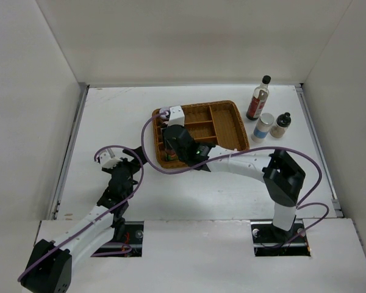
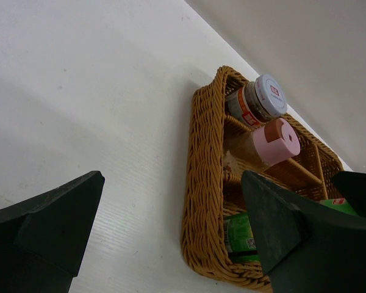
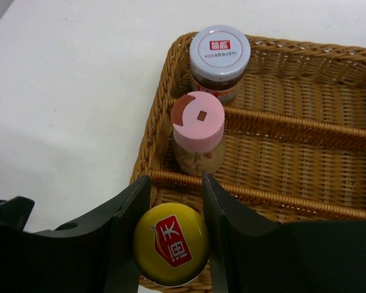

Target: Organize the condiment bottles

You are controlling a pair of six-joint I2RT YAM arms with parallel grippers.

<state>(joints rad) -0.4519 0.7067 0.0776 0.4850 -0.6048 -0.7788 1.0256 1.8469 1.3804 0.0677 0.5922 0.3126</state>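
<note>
Over the left side of the table, the left gripper (image 1: 121, 166) sits between 8 and 9 o'clock from the brown wicker tray (image 1: 229, 131). Its two black fingers (image 2: 49, 238) are spread far apart, and they hold nothing. White table shows between them.

A bit farther in, the right gripper (image 3: 175, 201) reaches over the tray's near left corner. Its jaws are squeezed in on both sides of the green-red yellow-capped bottle (image 3: 171, 242). That bottle stands up straight in the corner box of the tray, and its round yellow cap with a red label faces up.

At 12 o'clock from it, past a wicker bar, the pink-capped shaker (image 3: 198, 125) stands in the next box. At 12 o'clock again, past one more bar, the lavender-lidded jar (image 3: 219, 52) stands in the far left corner. All three make a line down the tray's left end.

Close by, at about 3 o'clock from the tray, three more stand on the bare table. The white blue-banded jar (image 1: 263, 127) is nearest the tray. The small dark bottle (image 1: 281, 125) is just beside it at 3 o'clock. The tall dark-sauce bottle (image 1: 258, 97) stands at its 12 o'clock.
</note>
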